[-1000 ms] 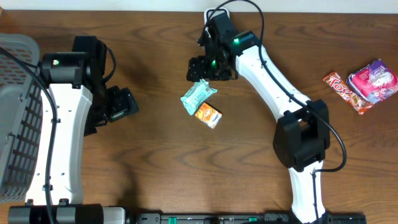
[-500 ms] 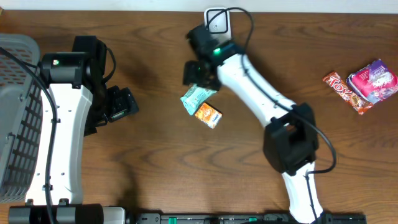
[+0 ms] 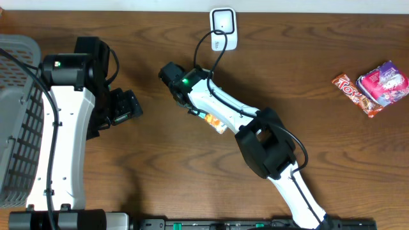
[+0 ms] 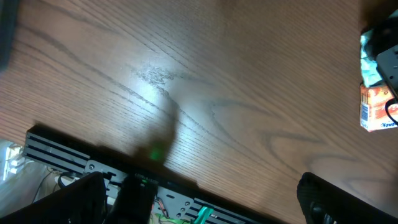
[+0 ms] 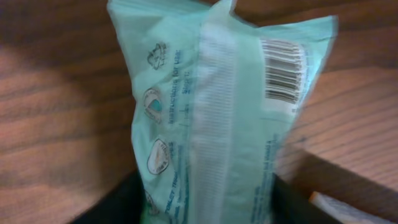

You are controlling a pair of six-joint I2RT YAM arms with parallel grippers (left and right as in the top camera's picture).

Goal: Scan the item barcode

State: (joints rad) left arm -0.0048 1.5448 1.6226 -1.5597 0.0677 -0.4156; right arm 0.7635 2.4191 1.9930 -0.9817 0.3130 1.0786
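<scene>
Packet sits beside the orange box, lower end inside the right claw; we can't tell if it's pinched. Left claw spread. Likely light, soft, slippery: hold the bottom edge, barcode clear.

Bare wooden table open between the arms and right of centre. White right arm lies diagonally across the middle, over small orange carton. Grey slatted plastic basket blocks left edge. White box-shaped scanner at top centre.
</scene>
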